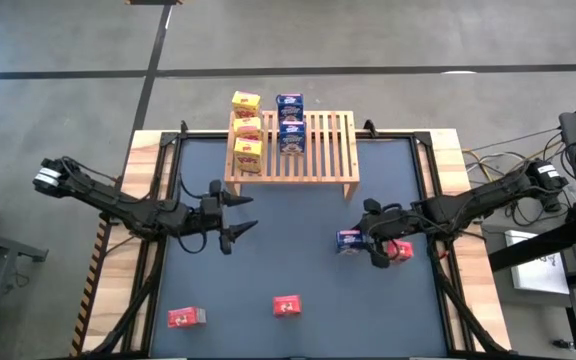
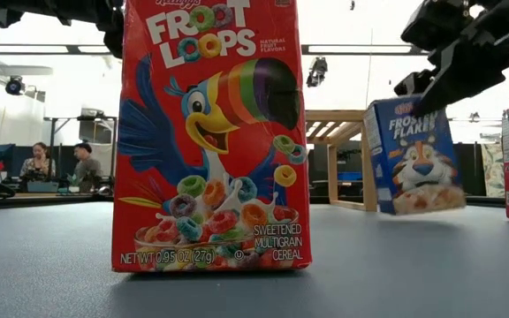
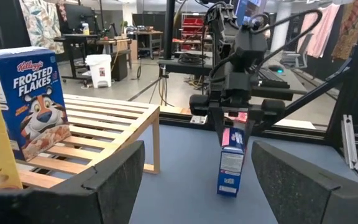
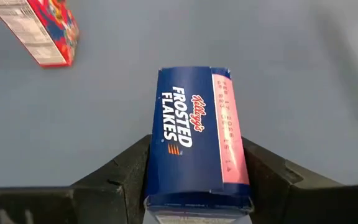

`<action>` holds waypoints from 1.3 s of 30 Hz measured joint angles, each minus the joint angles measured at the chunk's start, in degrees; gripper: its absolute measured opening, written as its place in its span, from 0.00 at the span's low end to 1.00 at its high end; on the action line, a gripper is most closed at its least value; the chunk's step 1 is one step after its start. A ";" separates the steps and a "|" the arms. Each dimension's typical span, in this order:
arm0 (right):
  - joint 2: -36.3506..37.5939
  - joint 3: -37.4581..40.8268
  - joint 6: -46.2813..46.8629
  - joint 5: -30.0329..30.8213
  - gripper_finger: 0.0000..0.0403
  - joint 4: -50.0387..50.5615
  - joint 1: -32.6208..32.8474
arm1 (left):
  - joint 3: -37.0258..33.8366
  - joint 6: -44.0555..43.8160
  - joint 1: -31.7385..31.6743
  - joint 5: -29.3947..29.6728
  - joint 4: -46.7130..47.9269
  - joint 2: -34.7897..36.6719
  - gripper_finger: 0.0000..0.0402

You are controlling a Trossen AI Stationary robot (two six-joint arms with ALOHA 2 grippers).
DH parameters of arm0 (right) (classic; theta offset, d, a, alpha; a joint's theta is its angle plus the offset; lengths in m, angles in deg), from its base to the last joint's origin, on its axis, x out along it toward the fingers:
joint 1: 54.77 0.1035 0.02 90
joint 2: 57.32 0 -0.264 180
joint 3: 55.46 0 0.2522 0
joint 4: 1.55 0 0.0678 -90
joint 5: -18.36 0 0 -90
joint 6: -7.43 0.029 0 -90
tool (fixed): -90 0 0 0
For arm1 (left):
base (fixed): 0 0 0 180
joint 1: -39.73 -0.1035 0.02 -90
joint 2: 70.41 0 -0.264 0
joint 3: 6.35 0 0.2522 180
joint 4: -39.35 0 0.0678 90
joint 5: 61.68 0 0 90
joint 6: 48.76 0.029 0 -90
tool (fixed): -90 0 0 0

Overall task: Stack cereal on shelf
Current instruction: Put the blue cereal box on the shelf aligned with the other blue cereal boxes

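The wooden slatted shelf (image 1: pixel 313 150) stands at the table's far edge. On its left part stand three yellow boxes (image 1: pixel 248 128) and two blue boxes (image 1: pixel 290 122); one blue box (image 3: pixel 33 93) shows in the left wrist view. My right gripper (image 1: pixel 368 238) is shut on the third blue Frosted Flakes box (image 1: pixel 350 240), right of centre. Three red boxes are on the table: one (image 1: pixel 400 250) beside that gripper, one (image 1: pixel 286 305) near centre front, one (image 1: pixel 186 317) front left. My left gripper (image 1: pixel 240 217) hovers open, left of centre, touching nothing. My right gripper pinches the blue box's upper end (image 4: pixel 197 143) between its two fingers (image 4: pixel 129 171), one on each side. It comes from above, slanting in from the table's right (image 2: pixel 431 84). The box (image 2: pixel 414 155) hangs tilted below the fingers. Whether its bottom (image 3: pixel 227 190) touches the table, I cannot tell.
The red Froot Loops box (image 2: pixel 210 132) stands upright close to the low camera. The shelf's right half (image 1: pixel 333 145) has bare slats. People sit at desks (image 2: pixel 60 163) in the room beyond the table. Cables and gear lie off the table's right side (image 1: pixel 558 170).
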 joint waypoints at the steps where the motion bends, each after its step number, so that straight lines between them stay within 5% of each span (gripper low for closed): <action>1: 0.10 -0.29 -0.11 -0.03 0.48 0.09 0.00 | 0.00 0.02 0.02 0.00 0.00 0.00 0.69; 13: -0.05 -4.66 -4.00 1.30 0.48 1.50 -0.02 | 0.00 0.04 0.02 -0.02 0.11 0.00 0.69; 25: -0.11 -14.88 -21.83 5.48 0.48 -8.70 -6.41 | 0.00 0.04 0.02 -0.04 0.09 0.00 0.69; 39: -11.13 -27.14 -26.06 -21.59 0.48 -13.23 -28.68 | 0.00 0.04 0.02 -0.20 0.09 0.00 0.69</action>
